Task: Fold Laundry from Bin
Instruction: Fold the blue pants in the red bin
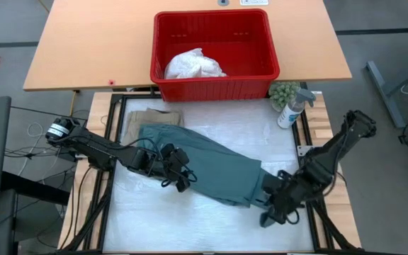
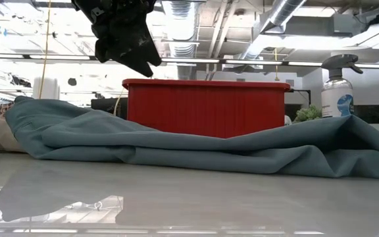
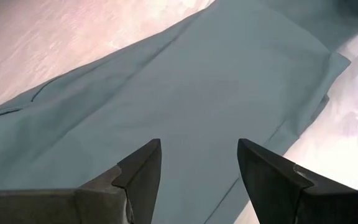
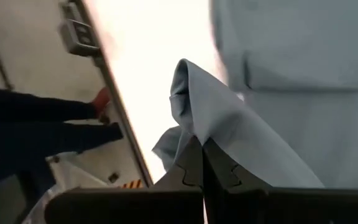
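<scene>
The dark teal garment [image 1: 204,159] lies spread slantwise across the white table top, and in the low view it shows as a long low ridge [image 2: 176,141]. A beige garment [image 1: 151,117] lies flat at the far left, partly under it. The red bin [image 1: 214,53] stands beyond the table's far edge with a white garment [image 1: 193,65] inside. My left gripper [image 1: 183,180] [image 3: 197,152] hovers open above the teal garment's middle, clear of it [image 2: 143,62]. My right gripper [image 1: 266,202] [image 4: 202,146] is shut on the garment's right end. My right gripper pinches a bunched fold of the teal garment's right end [image 4: 194,134] between its two shut fingers. The fingers come steeply from above, from the table's near right. The held fold is raised off the table, while the rest of the garment lies on it.
A spray bottle [image 1: 290,110] and a small green plant [image 1: 283,92] stand at the table's far right corner. A dark metal frame [image 1: 108,163] runs along the table's sides. Bare white surface lies along the near edge [image 1: 190,227].
</scene>
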